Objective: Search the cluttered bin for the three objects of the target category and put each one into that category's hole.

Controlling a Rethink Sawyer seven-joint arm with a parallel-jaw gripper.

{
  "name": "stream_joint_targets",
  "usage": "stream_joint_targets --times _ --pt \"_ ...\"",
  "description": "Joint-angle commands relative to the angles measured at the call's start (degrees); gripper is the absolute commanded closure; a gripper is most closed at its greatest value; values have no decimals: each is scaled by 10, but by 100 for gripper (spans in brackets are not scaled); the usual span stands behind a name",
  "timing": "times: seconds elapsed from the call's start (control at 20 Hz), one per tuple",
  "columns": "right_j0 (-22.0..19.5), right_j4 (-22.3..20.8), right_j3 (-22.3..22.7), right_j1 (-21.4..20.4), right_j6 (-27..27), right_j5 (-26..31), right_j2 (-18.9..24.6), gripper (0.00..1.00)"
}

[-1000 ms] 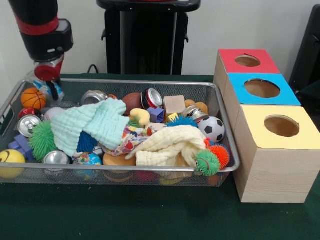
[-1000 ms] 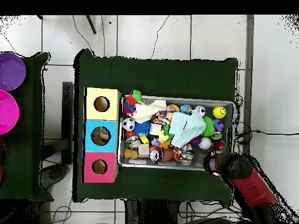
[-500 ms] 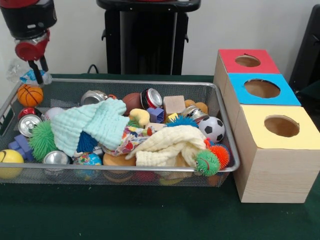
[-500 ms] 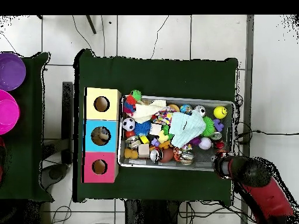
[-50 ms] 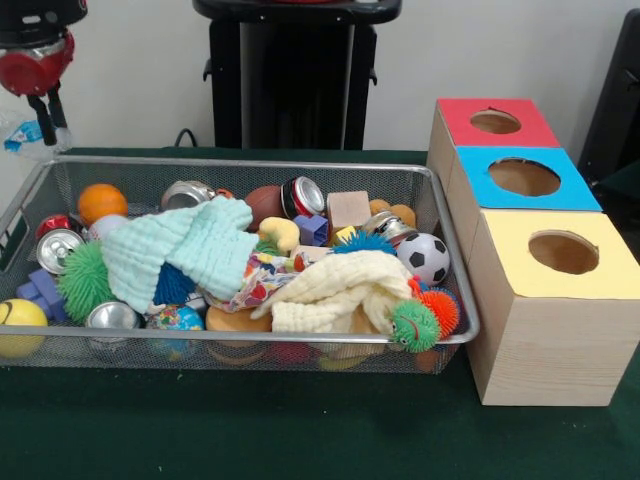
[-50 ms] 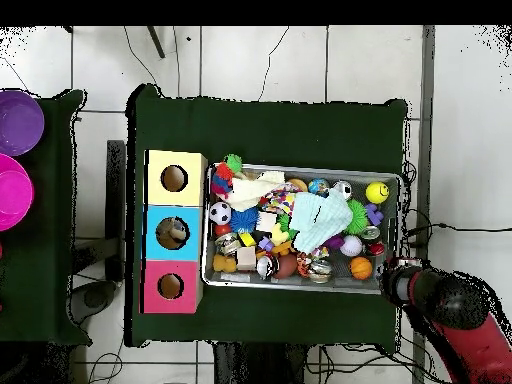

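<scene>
My gripper (image 5: 46, 112) hangs above the far left corner of the wire bin (image 5: 250, 162), just outside its rim. It is shut on a crumpled clear plastic bottle (image 5: 17, 136) with a blue label, lifted clear of the bin. In the overhead view the gripper (image 6: 392, 285) is past the bin's (image 6: 300, 168) lower right corner. Three wooden boxes with holes stand beside the bin: red (image 5: 497, 122), blue (image 5: 524, 177) and yellow (image 5: 563, 252).
The bin holds several cans, balls, spiky toys and blocks, plus a mint cloth (image 5: 180, 250) and a cream cloth (image 5: 345, 290). An orange basketball (image 5: 101, 201) lies in its far left corner. Purple and pink bowls (image 6: 15, 150) sit on a side table.
The gripper rose and drew back out of the bin's corner toward the left, carrying the plastic bottle. The orange basketball rolled a little to the right.
</scene>
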Motion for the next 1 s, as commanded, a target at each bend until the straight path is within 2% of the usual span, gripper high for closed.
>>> stream_joint_targets --times 0.05,0.3,0.7,1.0 --pt "13 -14 7 -32 -10 71 55 100" --pt "29 -13 14 -39 11 68 44 100" --pt "70 5 31 -72 53 98 23 100" --pt "89 23 37 -79 73 98 24 100"
